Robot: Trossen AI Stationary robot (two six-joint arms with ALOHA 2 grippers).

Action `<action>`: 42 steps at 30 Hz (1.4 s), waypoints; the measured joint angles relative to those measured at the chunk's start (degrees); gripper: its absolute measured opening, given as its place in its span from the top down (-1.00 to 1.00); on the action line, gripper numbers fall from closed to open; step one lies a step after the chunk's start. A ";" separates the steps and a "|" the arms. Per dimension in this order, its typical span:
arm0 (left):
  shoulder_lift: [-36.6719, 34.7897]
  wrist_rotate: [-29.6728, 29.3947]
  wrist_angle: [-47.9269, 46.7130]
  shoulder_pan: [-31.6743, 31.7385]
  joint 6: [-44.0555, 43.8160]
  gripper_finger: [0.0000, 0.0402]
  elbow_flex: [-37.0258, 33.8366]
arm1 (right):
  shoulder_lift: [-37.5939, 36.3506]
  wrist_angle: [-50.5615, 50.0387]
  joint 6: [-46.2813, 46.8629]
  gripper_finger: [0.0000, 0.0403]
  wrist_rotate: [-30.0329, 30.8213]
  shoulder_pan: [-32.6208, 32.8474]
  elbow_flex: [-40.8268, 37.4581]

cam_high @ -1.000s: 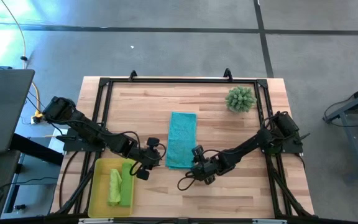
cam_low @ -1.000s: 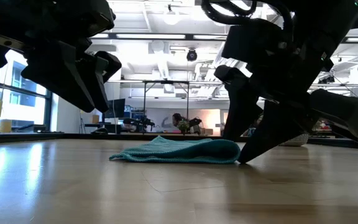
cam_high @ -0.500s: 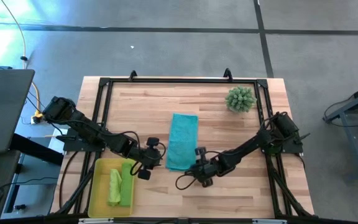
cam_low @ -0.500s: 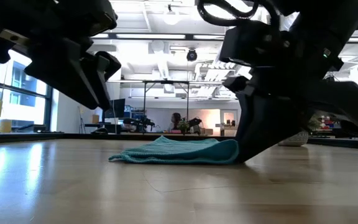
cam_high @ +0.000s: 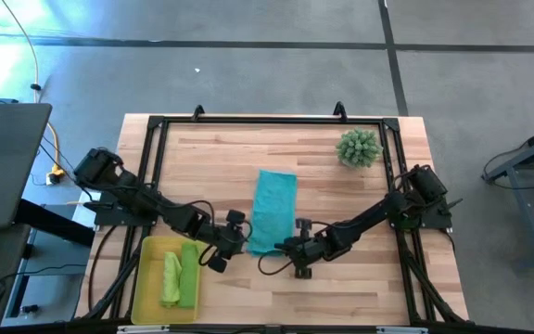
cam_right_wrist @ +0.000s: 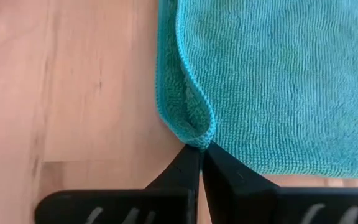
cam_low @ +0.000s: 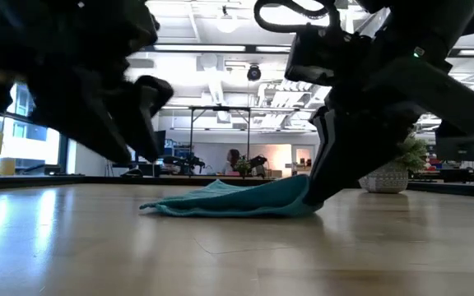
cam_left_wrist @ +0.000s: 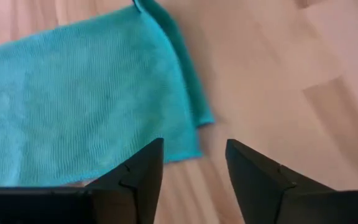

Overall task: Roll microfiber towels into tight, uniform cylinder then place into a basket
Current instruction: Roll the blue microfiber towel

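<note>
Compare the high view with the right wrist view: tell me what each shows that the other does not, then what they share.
Only the high view shows the yellow basket with two green towels inside, the spiky plant, and the left gripper beside the teal towel.

Only the right wrist view shows the right gripper shut on the towel's edge, pinching up a small fold.

Both show the teal towel on the wooden table.

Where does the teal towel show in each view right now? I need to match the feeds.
High view: teal towel at table centre, between both arms.
Low view: lying mid-picture, one corner lifted.
Left wrist view: fills most of the left half of the picture.
Right wrist view: fills the upper right of the picture.
Shared landmark: the corner pinched by the right end effector.
</note>
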 joint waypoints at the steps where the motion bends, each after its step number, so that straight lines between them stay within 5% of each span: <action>1: 1.05 -0.73 1.21 0.05 1.70 0.16 -0.02 | 0.00 -0.02 1.12 1.00 -0.53 0.00 0.00; 11: 9.52 -4.75 9.04 -0.08 18.03 0.10 0.07 | 0.00 0.16 8.68 1.00 -3.57 -0.11 0.00; 20: 14.50 2.43 21.20 -0.06 15.08 0.10 0.06 | 0.00 -0.18 8.87 1.00 -3.52 -0.39 0.00; 28: 15.91 2.00 22.61 0.54 7.94 0.12 0.13 | -0.02 -0.02 8.89 1.00 -3.30 -0.39 0.00; 42: 16.06 2.40 21.71 0.89 2.38 0.91 0.11 | -0.07 2.15 11.76 1.00 -4.46 -0.22 0.00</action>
